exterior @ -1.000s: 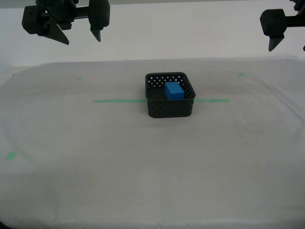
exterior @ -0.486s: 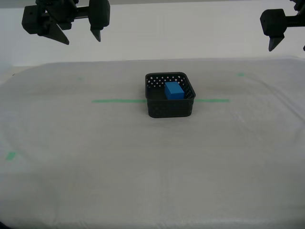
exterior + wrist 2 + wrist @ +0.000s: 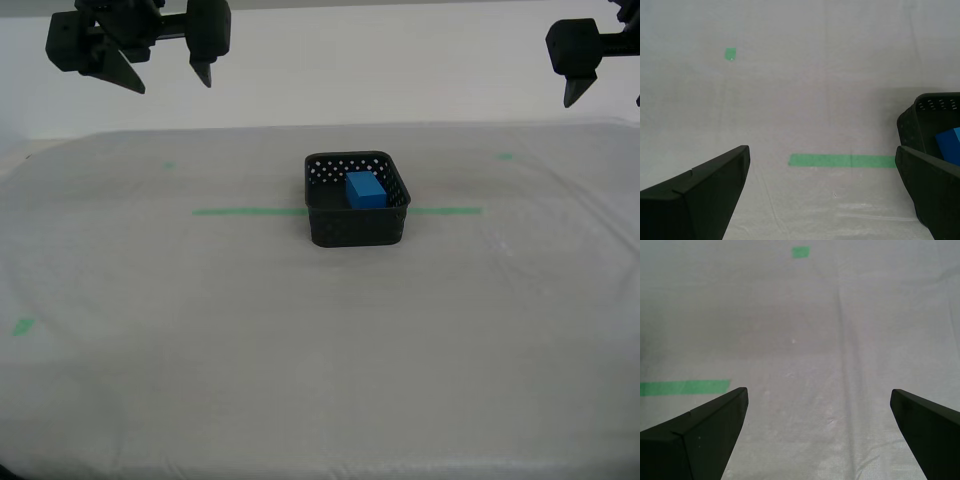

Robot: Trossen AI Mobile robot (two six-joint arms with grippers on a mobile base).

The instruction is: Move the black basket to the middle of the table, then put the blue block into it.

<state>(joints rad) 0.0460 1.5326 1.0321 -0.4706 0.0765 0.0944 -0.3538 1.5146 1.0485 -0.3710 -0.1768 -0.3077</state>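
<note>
The black basket (image 3: 357,228) stands on the table (image 3: 300,350) across the green tape line, in the middle of the exterior view. The blue block (image 3: 365,190) lies inside it, toward its far wall. My second gripper (image 3: 165,72) hangs open and empty high at the exterior view's upper left, well away from the basket. Its wrist view shows the open gripper (image 3: 821,150), the basket (image 3: 920,120) and part of the block (image 3: 950,142). My first gripper (image 3: 606,97) hangs high at the exterior view's upper right, partly cut off. Its own view shows this gripper (image 3: 818,390) open over bare cloth.
A thin green tape line (image 3: 250,211) runs to both sides of the basket. Small green tape marks lie at the exterior view's left (image 3: 22,326), far left (image 3: 168,165) and far right (image 3: 505,155). The cloth has soft wrinkles.
</note>
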